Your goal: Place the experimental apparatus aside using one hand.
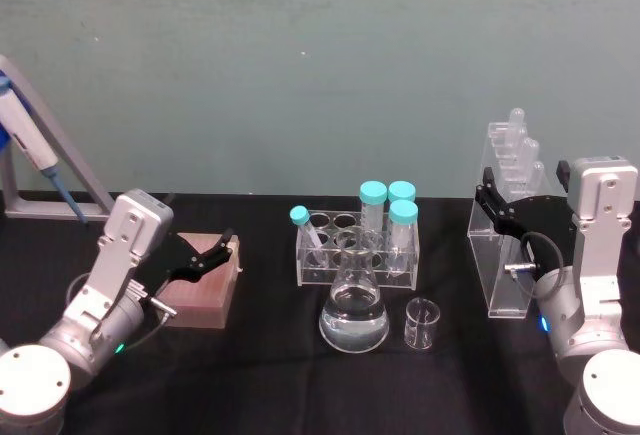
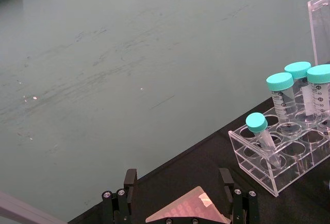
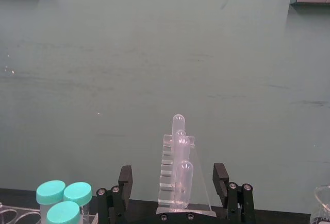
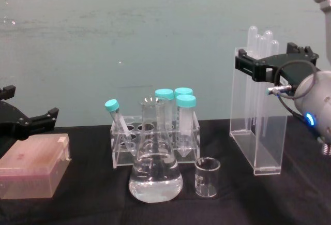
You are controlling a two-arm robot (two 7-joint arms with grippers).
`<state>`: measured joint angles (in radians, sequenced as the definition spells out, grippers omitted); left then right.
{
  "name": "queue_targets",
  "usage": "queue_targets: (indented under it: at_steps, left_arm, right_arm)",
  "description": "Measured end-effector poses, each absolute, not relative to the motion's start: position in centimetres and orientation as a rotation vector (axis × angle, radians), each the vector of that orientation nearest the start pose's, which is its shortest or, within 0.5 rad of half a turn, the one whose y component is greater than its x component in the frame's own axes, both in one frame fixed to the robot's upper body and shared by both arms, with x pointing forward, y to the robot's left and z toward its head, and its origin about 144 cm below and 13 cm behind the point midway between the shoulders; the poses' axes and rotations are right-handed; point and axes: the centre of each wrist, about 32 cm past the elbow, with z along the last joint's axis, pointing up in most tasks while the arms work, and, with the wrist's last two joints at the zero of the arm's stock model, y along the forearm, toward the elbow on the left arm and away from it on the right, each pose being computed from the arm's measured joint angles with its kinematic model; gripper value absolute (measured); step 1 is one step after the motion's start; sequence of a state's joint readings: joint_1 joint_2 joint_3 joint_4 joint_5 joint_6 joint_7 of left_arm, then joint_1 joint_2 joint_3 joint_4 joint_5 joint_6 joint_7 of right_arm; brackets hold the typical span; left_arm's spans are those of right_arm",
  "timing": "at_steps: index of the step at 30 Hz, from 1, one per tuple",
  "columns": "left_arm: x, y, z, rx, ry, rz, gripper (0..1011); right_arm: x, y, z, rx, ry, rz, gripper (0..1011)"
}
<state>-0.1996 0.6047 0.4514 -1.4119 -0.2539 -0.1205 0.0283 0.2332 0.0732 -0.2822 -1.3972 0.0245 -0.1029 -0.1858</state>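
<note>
Right gripper [image 4: 269, 59], jaws apart, is lined up on the tall upright acrylic stand [image 4: 258, 142] just ahead, while left gripper [image 1: 215, 255] idles well apart from it.

Non-task items on the black counter [image 1: 250, 380], teal wall [image 1: 300, 65] behind.
Clear acrylic tube rack [image 1: 312, 273] at centre: three large teal-capped tubes [image 1: 373, 200] upright toward its right end, one slim teal-capped tube [image 1: 305, 227] leaning at its left end. Pink rectangular plastic box [image 1: 205, 285] well to the left.

Graduation numbers 40, 30 on capped tube [image 2: 315, 98].
</note>
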Motion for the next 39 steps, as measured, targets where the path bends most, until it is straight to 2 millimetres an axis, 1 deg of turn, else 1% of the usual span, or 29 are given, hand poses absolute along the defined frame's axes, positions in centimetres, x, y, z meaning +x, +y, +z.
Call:
queue_targets:
  at_steps: [20, 39]
  left_arm:
    - [48.86, 30.97, 113.98, 0.304, -0.285, 1.248, 1000]
    - [48.86, 30.96, 113.98, 0.304, -0.285, 1.248, 1000]
  right_arm:
    - [51.91, -17.00, 115.57, 0.046, -0.168, -1.485, 1000]
    - [52.21, -17.27, 115.42, 0.057, -0.155, -1.471, 1000]
